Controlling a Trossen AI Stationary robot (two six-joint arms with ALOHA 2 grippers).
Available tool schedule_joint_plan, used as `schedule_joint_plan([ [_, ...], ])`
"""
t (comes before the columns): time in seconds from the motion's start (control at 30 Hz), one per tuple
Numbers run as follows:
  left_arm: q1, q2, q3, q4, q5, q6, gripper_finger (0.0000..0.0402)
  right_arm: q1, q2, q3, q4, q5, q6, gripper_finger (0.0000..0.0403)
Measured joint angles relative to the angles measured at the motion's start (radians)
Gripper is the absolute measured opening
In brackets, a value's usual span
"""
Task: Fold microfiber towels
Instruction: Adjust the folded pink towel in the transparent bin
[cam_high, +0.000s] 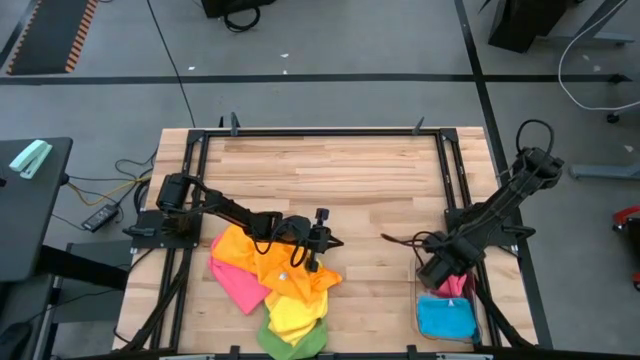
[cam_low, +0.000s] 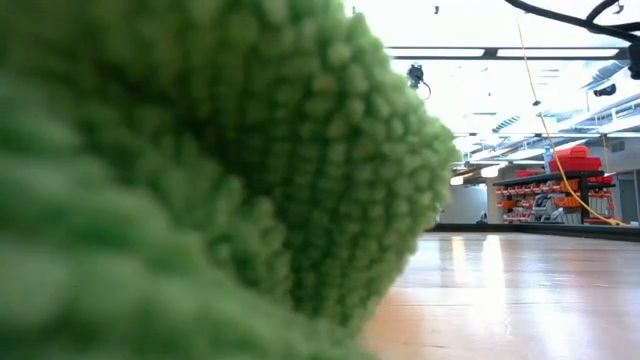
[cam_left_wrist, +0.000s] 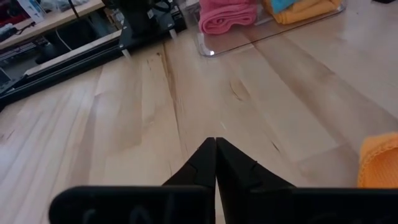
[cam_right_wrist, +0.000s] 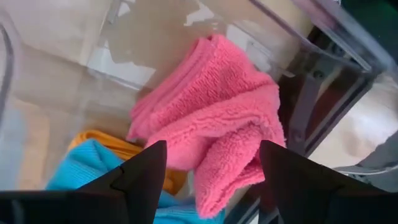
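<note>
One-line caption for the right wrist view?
Open right claw above folded pink towel in the clear bin, beside blue and orange towels.

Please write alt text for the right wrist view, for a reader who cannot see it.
The right gripper, fingers spread open, hangs over a folded pink microfiber towel lying in the clear rectangular plastic bin. A blue microfiber towel and an orange microfiber towel lie beside the pink one in the bin.

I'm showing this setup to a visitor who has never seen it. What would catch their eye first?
Probably the bright heap of towels, orange, pink, yellow and green, at the table's near edge on the left, with the shut left claw over it. Then the clear bin at the near right, where the open right claw hangs above a folded pink towel.
</note>
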Motion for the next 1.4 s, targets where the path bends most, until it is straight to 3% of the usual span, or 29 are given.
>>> schedule_joint_plan([
  [0.2, 0.0, 0.0, 0.0, -0.002, 0.0, 0.019, 0.0026, -0.001, 0.0, 0.001, -0.024, 0.0, -0.019, 0.0268],
  [0.47, -0.002, 0.0, 0.0, -0.02, 0.0, 0.034, 0.0018, 0.009, 0.0, 0.001, -0.067, -0.051, 0.073, 0.0287],
  [0.83, -0.002, 0.0, 0.0, -0.023, 0.0, 0.033, 0.0024, 0.06, 0.0, 0.002, 0.001, 0.11, 0.08, 0.0287],
  [0.97, -0.003, 0.0, 0.0, -0.025, 0.0, 0.019, 0.0021, 0.061, -0.004, 0.002, -0.018, 0.083, 0.053, 0.0292],
  [1.13, -0.003, 0.0, 0.0, -0.024, 0.0, 0.016, 0.0012, 0.06, -0.004, 0.002, -0.017, 0.011, 0.038, 0.0322],
  [1.4, 0.0, 0.0, 0.0, -0.021, 0.0, 0.041, 0.0025, 0.06, -0.004, 0.002, -0.018, 0.023, 0.165, 0.0391],
])
